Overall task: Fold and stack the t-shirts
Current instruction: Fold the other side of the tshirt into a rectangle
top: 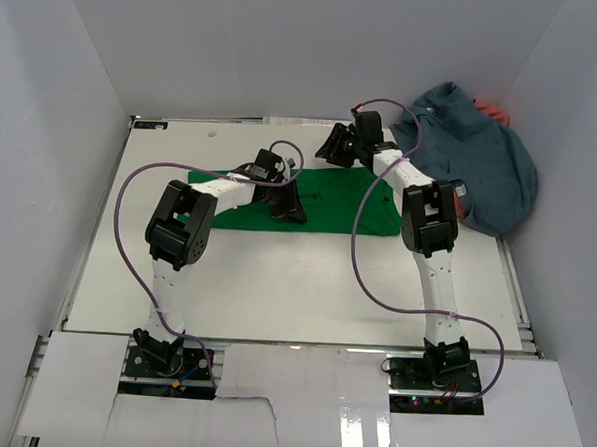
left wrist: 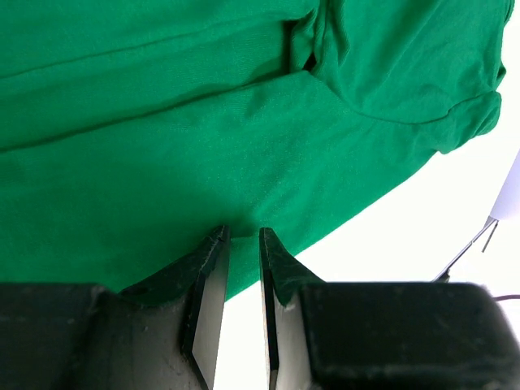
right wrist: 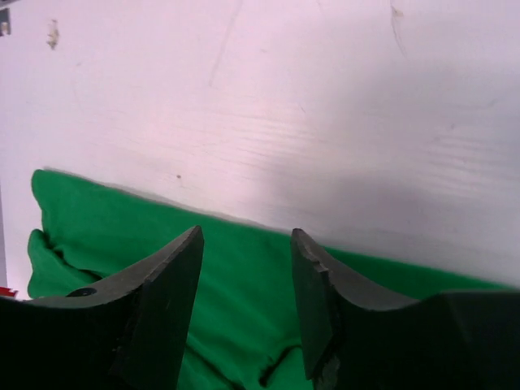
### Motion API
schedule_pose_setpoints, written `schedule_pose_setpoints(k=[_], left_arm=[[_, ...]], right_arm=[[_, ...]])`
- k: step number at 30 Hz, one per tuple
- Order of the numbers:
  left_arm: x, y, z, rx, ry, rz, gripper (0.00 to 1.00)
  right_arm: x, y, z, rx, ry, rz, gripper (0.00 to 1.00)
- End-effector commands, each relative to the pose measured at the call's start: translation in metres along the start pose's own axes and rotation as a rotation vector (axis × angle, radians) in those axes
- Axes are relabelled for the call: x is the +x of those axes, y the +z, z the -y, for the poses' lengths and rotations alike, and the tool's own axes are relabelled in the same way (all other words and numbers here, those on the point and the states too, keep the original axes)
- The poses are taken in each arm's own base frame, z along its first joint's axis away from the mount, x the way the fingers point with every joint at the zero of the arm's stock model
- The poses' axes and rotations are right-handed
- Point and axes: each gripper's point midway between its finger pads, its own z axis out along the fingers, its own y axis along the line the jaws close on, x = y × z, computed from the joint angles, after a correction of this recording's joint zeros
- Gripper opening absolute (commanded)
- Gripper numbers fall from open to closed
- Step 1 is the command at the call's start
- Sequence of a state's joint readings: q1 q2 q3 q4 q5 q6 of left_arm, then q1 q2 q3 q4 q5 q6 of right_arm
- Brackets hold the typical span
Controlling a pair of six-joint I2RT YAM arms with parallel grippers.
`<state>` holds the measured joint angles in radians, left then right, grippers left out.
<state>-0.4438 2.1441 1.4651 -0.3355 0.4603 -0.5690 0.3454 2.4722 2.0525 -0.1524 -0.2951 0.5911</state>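
Observation:
The green t-shirt (top: pixel 332 199) lies flat across the middle of the table. My left gripper (top: pixel 289 208) stands at its near edge. In the left wrist view this gripper (left wrist: pixel 244 233) has its jaws a narrow gap apart, and the green cloth (left wrist: pixel 203 138) lies flat under the tips, not pinched. My right gripper (top: pixel 334 148) hovers at the shirt's far edge. Seen from the right wrist, that gripper (right wrist: pixel 246 233) is open over the green cloth (right wrist: pixel 236 309). The slate blue-grey t-shirt (top: pixel 482 163) lies heaped at the back right. A bit of the coral red one (top: pixel 497 113) peeks out behind it.
White walls (top: pixel 41 170) close in the table (top: pixel 275 282) on the left, back and right. Purple cables (top: pixel 362 257) loop from both arms over the table. The blue-grey heap leans against the right wall, next to the right arm's elbow (top: pixel 431 215).

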Motion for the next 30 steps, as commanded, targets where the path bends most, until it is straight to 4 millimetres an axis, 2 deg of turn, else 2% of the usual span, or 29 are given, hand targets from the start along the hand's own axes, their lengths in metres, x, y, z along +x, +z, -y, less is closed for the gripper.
schedule_pose_setpoints(k=[1, 7, 10, 11, 12, 13, 14, 15, 16, 17, 18, 19, 21, 22, 23, 24, 25, 26, 27, 28, 30], left_arm=[[0.043, 0.0, -0.023, -0.113, -0.037, -0.107, 0.33], [0.029, -0.007, 0.008, -0.059, -0.009, -0.069, 0.34], [0.016, -0.016, 0.028, -0.033, 0.015, -0.037, 0.34], [0.013, -0.02, 0.033, -0.029, 0.02, -0.032, 0.34], [0.01, -0.023, 0.04, -0.02, 0.028, -0.024, 0.34], [0.001, -0.027, 0.05, -0.001, 0.042, -0.005, 0.34], [-0.002, -0.031, 0.055, 0.004, 0.05, -0.002, 0.34], [-0.012, -0.036, 0.066, 0.018, 0.068, 0.02, 0.34], [-0.015, -0.038, 0.07, 0.02, 0.076, 0.025, 0.35], [-0.019, -0.039, 0.074, 0.027, 0.092, 0.035, 0.35], [-0.023, -0.038, 0.075, 0.03, 0.1, 0.037, 0.35], [-0.033, -0.042, 0.085, 0.044, 0.117, 0.056, 0.35], [-0.04, -0.036, 0.087, 0.048, 0.132, 0.054, 0.35], [-0.044, -0.035, 0.09, 0.055, 0.142, 0.058, 0.35], [-0.054, -0.038, 0.103, 0.082, 0.161, 0.077, 0.36], [-0.057, -0.037, 0.107, 0.094, 0.172, 0.081, 0.36], [-0.064, -0.032, 0.112, 0.108, 0.182, 0.086, 0.36], [-0.066, -0.031, 0.117, 0.127, 0.191, 0.084, 0.36], [-0.067, -0.029, 0.118, 0.137, 0.192, 0.079, 0.36], [-0.065, -0.019, 0.116, 0.141, 0.192, 0.062, 0.36], [-0.068, -0.015, 0.122, 0.161, 0.21, 0.061, 0.36]], right_arm=[[-0.045, -0.019, -0.047, -0.122, -0.092, 0.117, 0.55], [-0.06, -0.061, -0.051, -0.075, -0.172, 0.152, 0.56], [-0.058, -0.075, -0.041, 0.003, -0.215, 0.134, 0.56], [-0.057, -0.087, -0.041, 0.032, -0.221, 0.121, 0.56], [-0.047, -0.091, -0.034, 0.061, -0.224, 0.098, 0.56], [-0.052, -0.108, -0.035, 0.093, -0.25, 0.121, 0.56], [-0.05, -0.115, -0.032, 0.112, -0.262, 0.123, 0.57], [-0.035, -0.119, -0.016, 0.164, -0.259, 0.101, 0.57], [-0.039, -0.137, -0.023, 0.17, -0.284, 0.124, 0.58], [-0.033, -0.143, -0.018, 0.189, -0.287, 0.113, 0.58], [-0.019, -0.148, -0.005, 0.232, -0.283, 0.087, 0.58], [-0.018, -0.16, -0.008, 0.24, -0.296, 0.091, 0.58], [0.004, -0.17, 0.011, 0.304, -0.286, 0.035, 0.58], [0.008, -0.178, 0.012, 0.315, -0.287, 0.027, 0.58], [0.016, -0.182, 0.017, 0.33, -0.289, 0.008, 0.58], [0.02, -0.191, 0.024, 0.375, -0.289, 0.005, 0.58], [0.036, -0.193, 0.036, 0.399, -0.282, -0.031, 0.58], [0.044, -0.196, 0.04, 0.409, -0.283, -0.046, 0.58], [0.047, -0.201, 0.041, 0.411, -0.285, -0.045, 0.58], [0.062, -0.202, 0.051, 0.426, -0.278, -0.077, 0.57], [0.072, -0.205, 0.057, 0.437, -0.275, -0.096, 0.55]])
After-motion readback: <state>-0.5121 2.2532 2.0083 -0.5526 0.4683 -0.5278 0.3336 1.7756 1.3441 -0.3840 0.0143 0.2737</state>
